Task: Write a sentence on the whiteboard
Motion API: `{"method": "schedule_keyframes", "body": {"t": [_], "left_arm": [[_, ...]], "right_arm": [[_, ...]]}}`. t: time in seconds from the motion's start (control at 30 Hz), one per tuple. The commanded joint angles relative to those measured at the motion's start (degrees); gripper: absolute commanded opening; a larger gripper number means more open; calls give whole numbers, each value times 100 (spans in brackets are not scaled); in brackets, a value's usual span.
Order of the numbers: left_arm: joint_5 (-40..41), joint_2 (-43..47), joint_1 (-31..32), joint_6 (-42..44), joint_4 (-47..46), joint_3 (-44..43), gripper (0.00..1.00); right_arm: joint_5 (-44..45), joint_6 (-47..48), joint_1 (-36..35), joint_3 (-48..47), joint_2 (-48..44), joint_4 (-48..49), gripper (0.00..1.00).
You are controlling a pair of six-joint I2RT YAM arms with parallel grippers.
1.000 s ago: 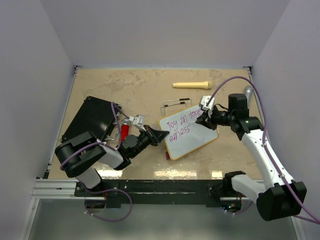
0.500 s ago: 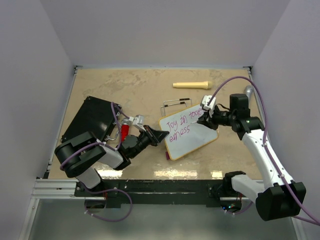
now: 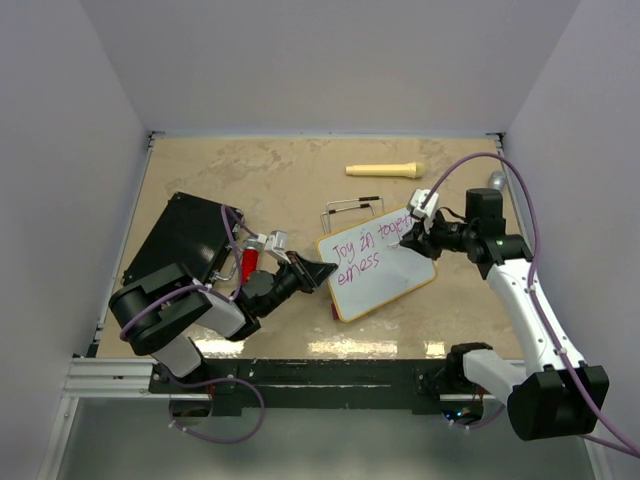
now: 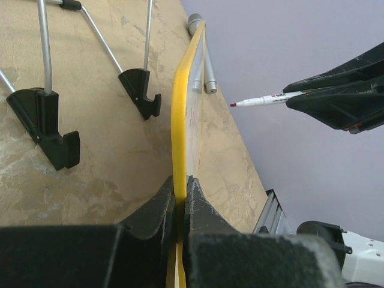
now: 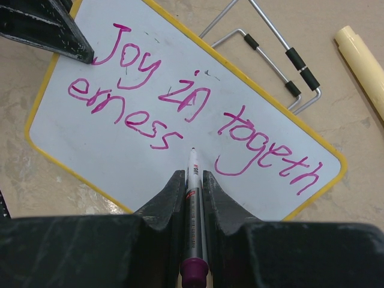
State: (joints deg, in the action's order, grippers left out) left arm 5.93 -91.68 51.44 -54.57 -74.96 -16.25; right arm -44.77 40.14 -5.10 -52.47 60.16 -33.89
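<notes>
While its two black fingers are pressing shut on the barrel of a slim white marker with a magenta end cap (image 5: 193,204), the right gripper (image 5: 193,174) is pointing the pen's tip at the small white rectangular whiteboard with a thin yellow rim (image 5: 120,162). The tip is hovering over the blank patch just right of the word "erness" and below "in". In the left wrist view the tip is standing apart from the board's face, not touching it.

The pink-magenta handwritten sentence (image 5: 183,96) is reading "Joy in togeth" on the upper line and "erness" on the lower one.

The left gripper (image 4: 180,186) is pinching the board's yellow rim (image 4: 180,108) between closed fingers partway along the board's left edge, near the "J". The board is held up in the air above the middle of the beige mottled tabletop (image 3: 250,170), turned at an angle between the two arms; it may be tipped slightly, though the views are not making this plain.

Just behind the board, a bent silver wire stand with black feet (image 5: 270,42) is lying flat. Further back, a cream cylindrical stick (image 3: 383,170) is resting on the table, well apart from the board. A flat black case (image 3: 180,235) is lying at the left side, beside the left arm.
</notes>
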Motion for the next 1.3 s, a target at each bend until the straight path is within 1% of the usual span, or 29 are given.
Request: {"method": "schedule_keyframes", "body": {"t": [0.0, 0.33, 0.67, 0.73, 1.17, 1.27], "left_arm": [[-110, 150, -11, 306, -309, 61, 0], [-364, 440, -213, 517, -160, 17, 0], [-567, 844, -433, 763, 192, -71, 0], [-742, 862, -468, 763, 227, -106, 0], [-1270, 1336, -758, 755, 640, -352, 0], [-1323, 1460, -864, 693, 702, -387, 0]], "right_arm": [[-172, 99, 27, 35, -13, -48, 0], [-435, 143, 27, -123, -92, -127, 0], [-884, 415, 27, -519, -224, -662, 0], [-963, 424, 27, -615, -242, -724, 0], [-1182, 222, 36, -1573, -215, -1225, 0], [-1279, 222, 45, -1626, -224, -1278, 0]]}}
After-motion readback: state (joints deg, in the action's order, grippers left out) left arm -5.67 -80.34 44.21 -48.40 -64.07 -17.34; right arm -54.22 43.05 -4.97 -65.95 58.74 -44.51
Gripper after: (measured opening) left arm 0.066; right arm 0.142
